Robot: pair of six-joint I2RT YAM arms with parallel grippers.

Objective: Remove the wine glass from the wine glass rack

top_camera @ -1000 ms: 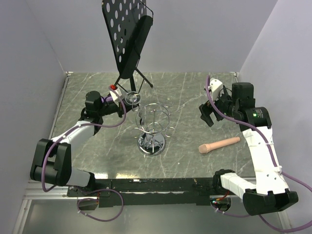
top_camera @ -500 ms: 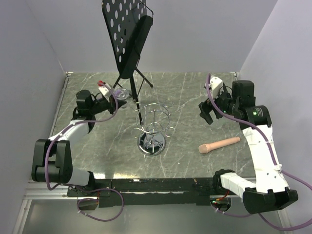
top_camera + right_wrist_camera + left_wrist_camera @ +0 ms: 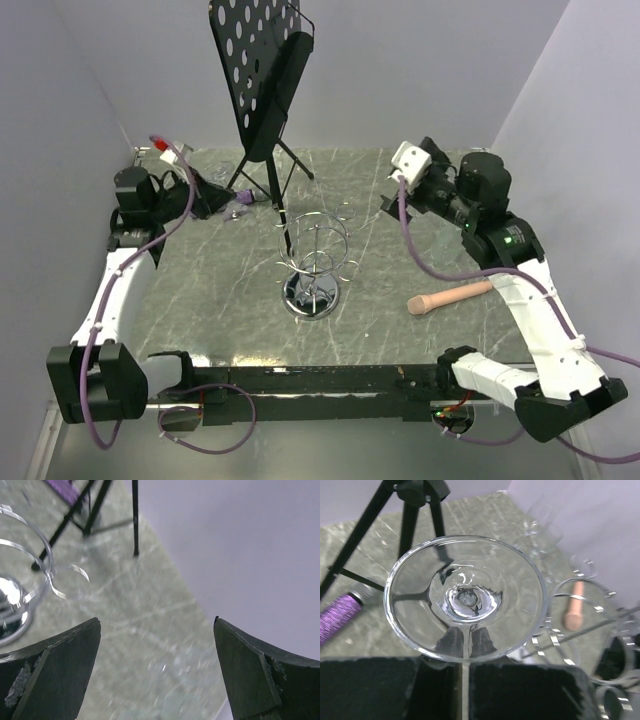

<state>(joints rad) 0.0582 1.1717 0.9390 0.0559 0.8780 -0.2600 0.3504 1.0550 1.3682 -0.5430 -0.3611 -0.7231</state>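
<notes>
The wine glass (image 3: 465,597) fills the left wrist view, its round foot toward the camera and its thin stem running down between my fingers. My left gripper (image 3: 462,664) is shut on the stem. In the top view the left gripper (image 3: 215,195) is at the far left of the table, well apart from the chrome wine glass rack (image 3: 315,255), which stands mid-table on its shiny round base. The rack's wire loops (image 3: 600,645) show at the right of the left wrist view. My right gripper (image 3: 157,665) is open and empty, raised at the back right (image 3: 392,203).
A black perforated music stand (image 3: 262,80) on a tripod stands at the back, its legs (image 3: 410,510) just behind the glass. A pink wooden stick (image 3: 450,297) lies right of the rack. A purple microphone (image 3: 340,617) lies at the left. Walls close in on both sides.
My left gripper has drawn back to the left, away from the rack, with the glass in it. My right arm has swung up and toward the back.
</notes>
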